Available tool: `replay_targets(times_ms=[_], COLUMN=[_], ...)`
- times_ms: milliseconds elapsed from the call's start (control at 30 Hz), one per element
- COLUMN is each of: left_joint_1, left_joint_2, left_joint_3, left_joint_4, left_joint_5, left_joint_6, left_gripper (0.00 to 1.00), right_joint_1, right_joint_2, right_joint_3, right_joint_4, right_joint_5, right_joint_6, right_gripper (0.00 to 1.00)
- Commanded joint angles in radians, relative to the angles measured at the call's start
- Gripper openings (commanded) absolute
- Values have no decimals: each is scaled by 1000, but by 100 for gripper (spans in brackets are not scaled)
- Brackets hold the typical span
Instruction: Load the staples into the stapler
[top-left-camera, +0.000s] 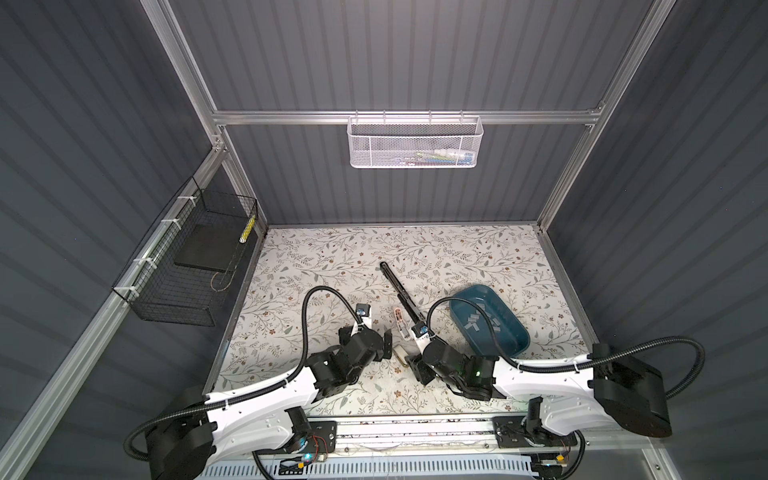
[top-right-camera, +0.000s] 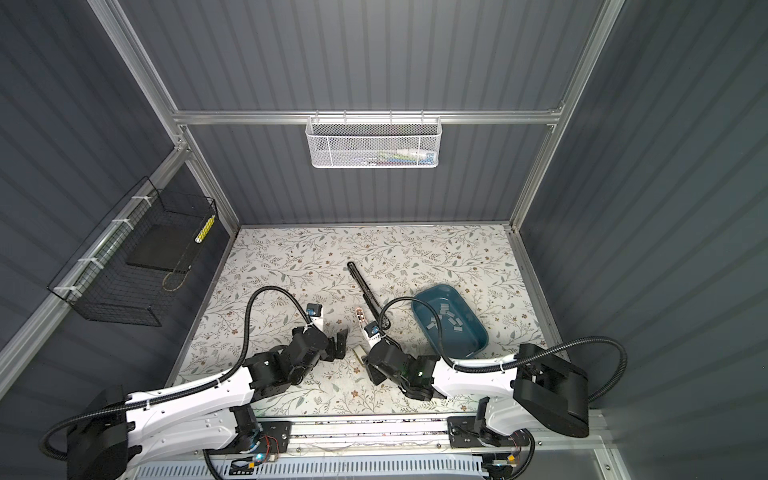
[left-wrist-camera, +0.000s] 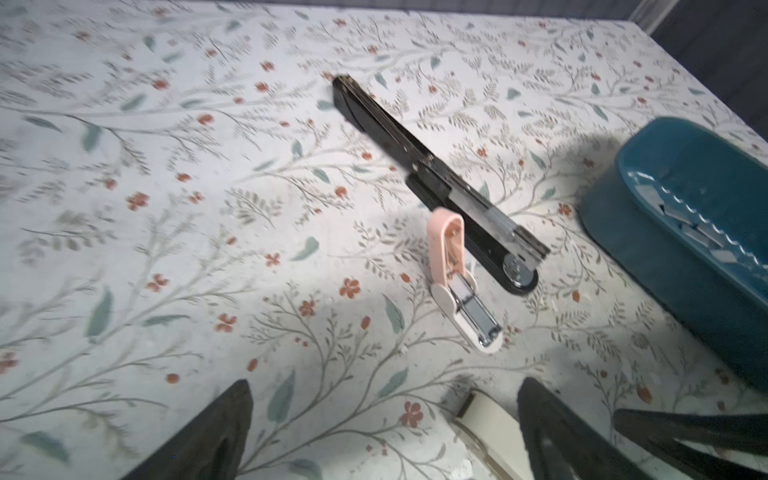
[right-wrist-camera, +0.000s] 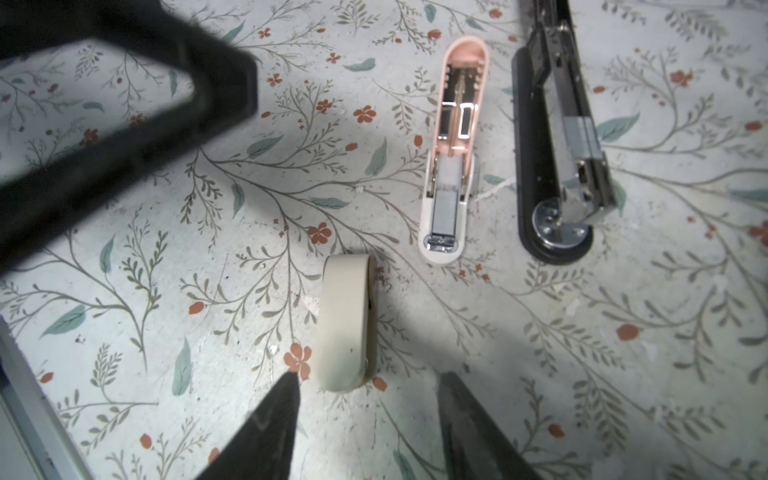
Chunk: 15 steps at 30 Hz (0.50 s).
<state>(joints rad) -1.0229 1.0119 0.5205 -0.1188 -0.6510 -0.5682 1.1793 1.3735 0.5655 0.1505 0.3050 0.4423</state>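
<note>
Here, staples (top-left-camera: 473, 328) (silver-grey strips) lie loose.

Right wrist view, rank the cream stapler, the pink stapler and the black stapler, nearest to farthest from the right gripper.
1. cream stapler, closed, just ahead of the open right gripper.
2. pink stapler, lying open, past the cream one.
3. black stapler, open, beside the pink one, farther out.

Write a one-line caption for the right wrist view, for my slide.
Open right gripper at a closed cream stapler; pink stapler and black stapler lie opened nearby.
</note>
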Motion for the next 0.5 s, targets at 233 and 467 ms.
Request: replay_targets(times_ms=[233, 467], left_joint_1=[7, 7], left_joint_2=[-69, -89], left_joint_3=[8, -33], left_joint_4=[-324, -283], left_joint_5=[-354, -345], left_joint_6=[-68, -63], left_gripper=[100, 100], right_joint_1=[4, 3], right_joint_2=[179, 284], right_joint_3=[147, 211], right_joint_4=[-85, -116], right_joint_5=[1, 25], right_joint_6=[6, 34], right_gripper=[58, 50])
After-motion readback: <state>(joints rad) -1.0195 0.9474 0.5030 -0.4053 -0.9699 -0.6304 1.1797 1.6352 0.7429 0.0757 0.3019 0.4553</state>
